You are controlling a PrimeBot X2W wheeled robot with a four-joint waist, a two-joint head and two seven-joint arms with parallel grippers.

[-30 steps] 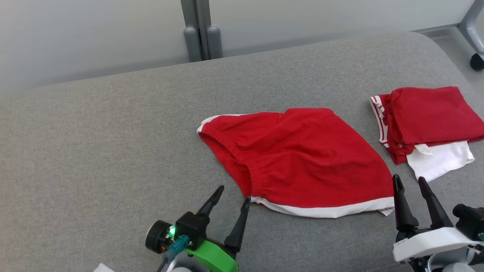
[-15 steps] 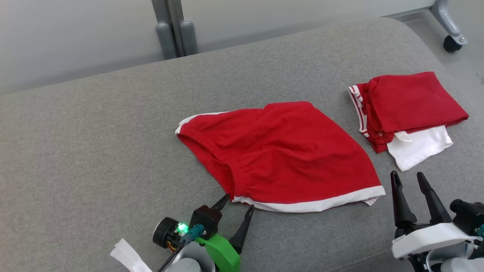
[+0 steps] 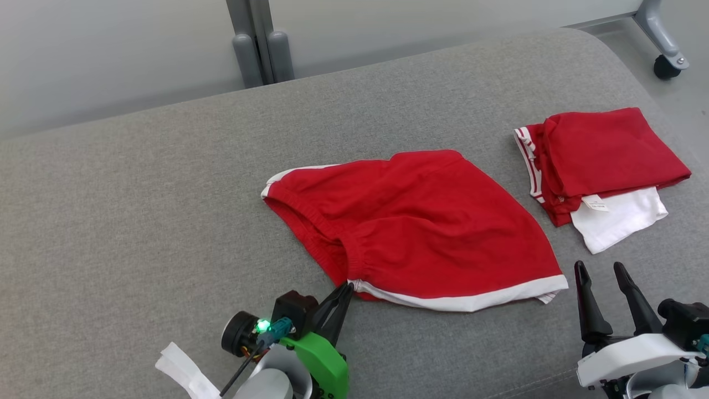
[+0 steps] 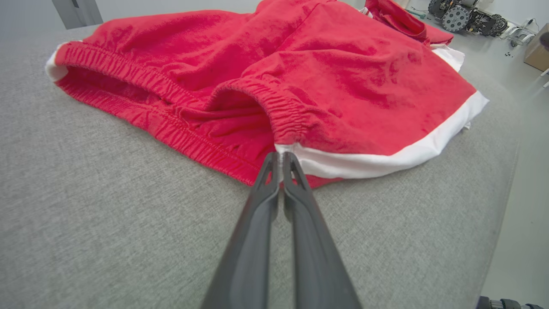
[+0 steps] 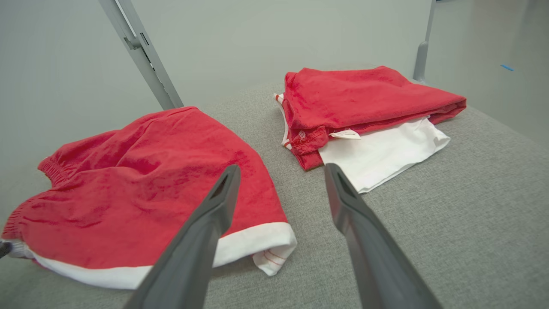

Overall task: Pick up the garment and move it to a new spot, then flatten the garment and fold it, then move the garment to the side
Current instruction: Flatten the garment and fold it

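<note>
My left gripper (image 4: 281, 157) is pinched shut, fingers pressed together on the near waistband corner of the red shorts (image 3: 437, 233), right where the elastic meets the white trim (image 4: 386, 156). A sliver of white shows between my tips, so I judge I have cloth in the pinch, though only a thin bite.

The shorts lie spread in the middle of the grey cushion (image 3: 138, 221), closer to its front edge than its back. Their long axis runs along that front edge: the waistband opens toward the cushion's left, and the trimmed edge stretches away to the right from my pinch.

My right gripper (image 3: 598, 267) hangs with fingers wide apart, holding nothing, just beside the far end of that trim but not touching it. It is the nearer arm for that corner. Beyond it, toward the cushion's right edge, sits a folded stack (image 3: 604, 158) of red and white cloth, apart from the shorts.
</note>
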